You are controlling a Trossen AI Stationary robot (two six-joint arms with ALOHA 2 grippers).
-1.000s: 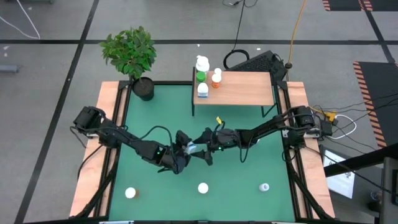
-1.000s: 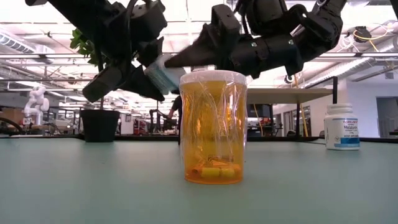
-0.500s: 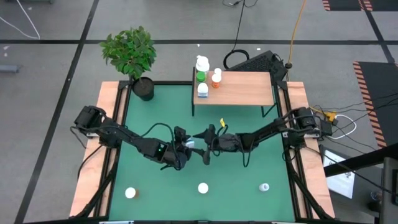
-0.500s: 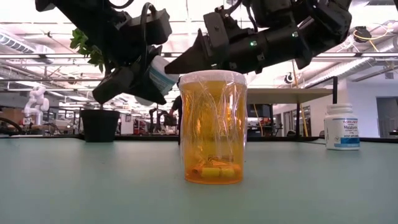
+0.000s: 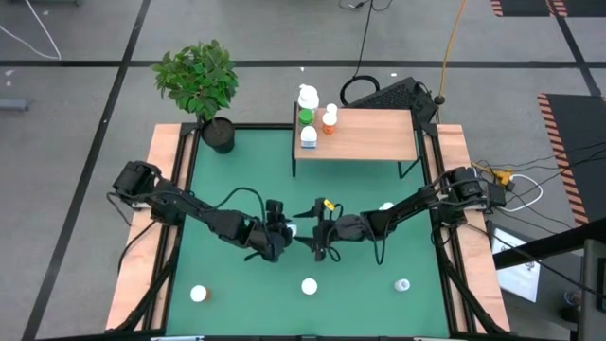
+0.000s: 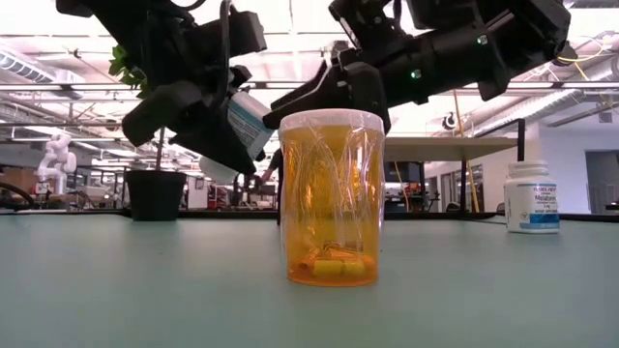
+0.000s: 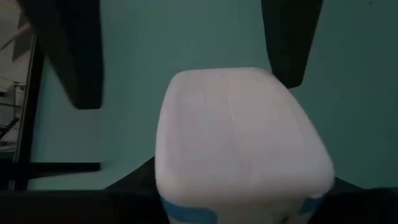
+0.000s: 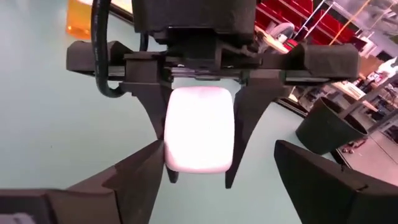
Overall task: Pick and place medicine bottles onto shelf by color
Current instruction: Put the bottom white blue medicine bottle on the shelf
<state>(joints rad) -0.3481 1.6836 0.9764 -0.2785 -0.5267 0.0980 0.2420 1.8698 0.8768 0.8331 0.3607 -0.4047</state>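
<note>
A white medicine bottle with a blue label [image 6: 248, 120] is held above the green mat between my two grippers, at the mat's middle. My left gripper [image 5: 282, 232] is shut on it. My right gripper [image 5: 313, 239] faces it from the right and is open. Its fingers [image 8: 138, 175] stand on either side of the bottle's free end [image 8: 199, 127], apart from it. The light-brown shelf [image 5: 369, 134] stands at the far edge, with several bottles [image 5: 309, 117] upright at its left end. My left gripper pinches the bottle's two opposite sides [image 8: 177, 124] between its two fingers [image 8: 155, 109]. The fingers come at a slant from the table's left. The bottle is lifted clear of the mat and tilted, its white blunt end [image 7: 239, 143] toward my right gripper.
An orange jar with a white cap [image 6: 332, 198] stands on the mat near the front edge [image 5: 310, 286]. More bottles stand at the front left [image 5: 199, 294] and front right [image 5: 403, 284]. A potted plant [image 5: 201, 80] stands at the far left corner. Wooden rails [image 5: 169, 189] run along both sides.
My right gripper has turned in place. My left gripper has turned in place with the bottle, so the label now faces the front of the table more.
</note>
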